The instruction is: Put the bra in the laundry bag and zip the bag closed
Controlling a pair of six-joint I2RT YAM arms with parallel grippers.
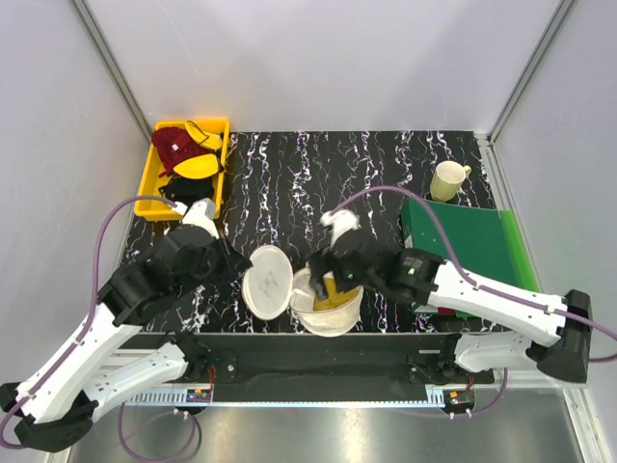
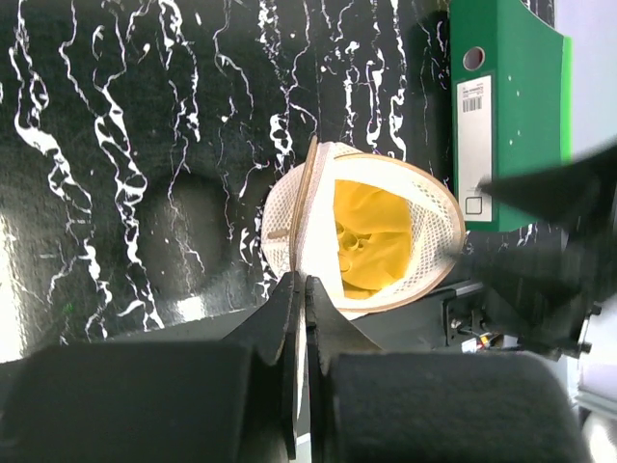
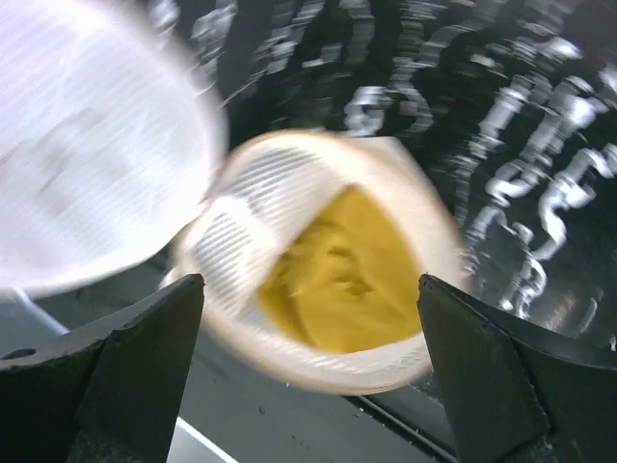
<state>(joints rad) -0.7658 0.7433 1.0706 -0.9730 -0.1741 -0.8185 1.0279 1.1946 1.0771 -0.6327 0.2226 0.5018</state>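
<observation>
The laundry bag [image 1: 339, 321] lies open at the near table edge, its lid half [image 1: 268, 282] swung up to the left. The mustard bra [image 1: 334, 301] sits bunched inside the lower half. My left gripper [image 1: 238, 267] is shut on the lid half's rim, which the left wrist view shows edge-on [image 2: 308, 207] running into the gripper [image 2: 304, 282], with the bra [image 2: 371, 241] beyond it. My right gripper [image 1: 328, 278] hovers open just above the bra [image 3: 337, 275]. In the right wrist view the gripper [image 3: 309, 282] holds nothing and the mesh wall [image 3: 241, 241] is blurred.
A yellow bin [image 1: 154, 183] with dark red and bright yellow garments stands at the back left. A pale mug [image 1: 448, 180] and a green binder [image 1: 468, 241] are on the right, the binder [image 2: 492, 116] close to the bag. The bag lies at the table's front edge.
</observation>
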